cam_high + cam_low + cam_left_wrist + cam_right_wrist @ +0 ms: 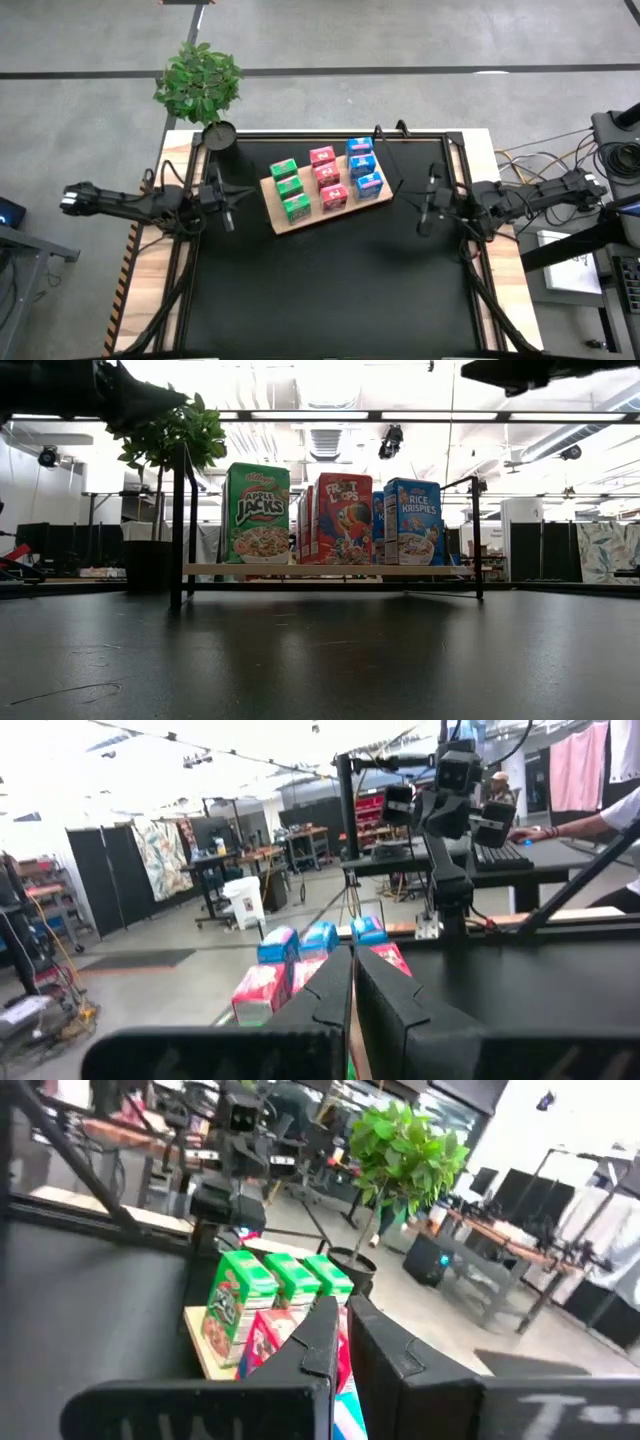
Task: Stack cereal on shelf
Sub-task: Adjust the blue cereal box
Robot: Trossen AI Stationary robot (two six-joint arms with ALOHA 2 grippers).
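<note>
The shelf, a light-wood board [283, 221], stands raised on black metal end frames, slightly askew, over the far half of the black mat. Nine cereal boxes stand upright on it in three rows: green [290, 187], pink-red [327, 176] and blue [363, 166]. The low view shows the front green [257, 513], red [343, 518] and blue [413, 520] boxes. My left gripper [228, 220] [352, 982] hovers shut to the left of the board. My right gripper [424, 224] [340, 1318] hovers shut to its right. Neither touches anything.
A potted plant [200, 85] stands at the far left corner, just behind the board. A black metal frame [455, 170] borders the mat, and cables hang at the right side. The mat's near half [330, 290] is bare.
</note>
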